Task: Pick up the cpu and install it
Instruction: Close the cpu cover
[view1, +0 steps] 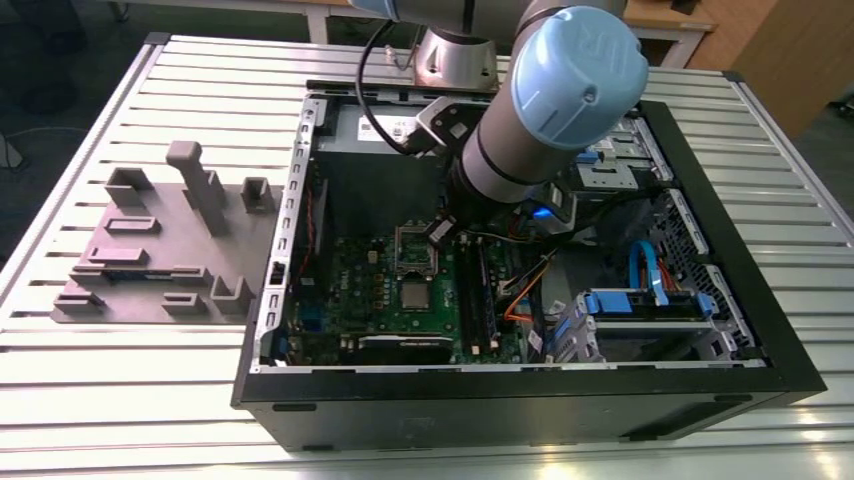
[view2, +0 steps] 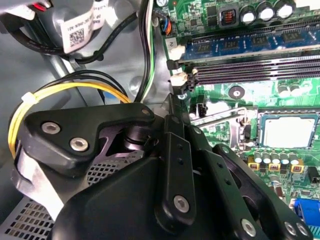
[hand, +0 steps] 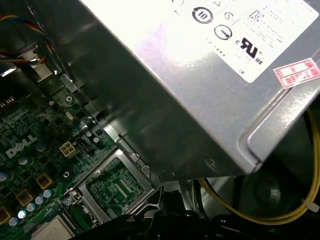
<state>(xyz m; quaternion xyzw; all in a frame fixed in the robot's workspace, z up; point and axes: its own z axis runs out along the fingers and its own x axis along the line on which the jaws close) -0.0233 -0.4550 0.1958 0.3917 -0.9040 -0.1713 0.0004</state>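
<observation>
The cpu (view1: 416, 295) is a small silver square lying flat on the green motherboard (view1: 360, 275) inside the open computer case. It also shows in the second wrist view (view2: 289, 131) and as a pale corner in the first wrist view (hand: 50, 231). The silver socket frame (view1: 418, 250) lies between the cpu and the power supply, with green board showing inside it (hand: 112, 185). My gripper (view1: 437, 233) hangs low over the socket frame's edge nearest the power supply, a short way from the cpu and not touching it. Its black linkage (view2: 175, 190) hides the ground beneath it.
The grey power supply box (hand: 200, 75) stands close beside the gripper, with yellow cables (view2: 65, 92) around it. Memory slots (view1: 474, 290) run along the exterior view's right of the socket. Blue drive bays (view1: 647, 300) fill the case's right. A grey fixture (view1: 160, 240) sits on the table left.
</observation>
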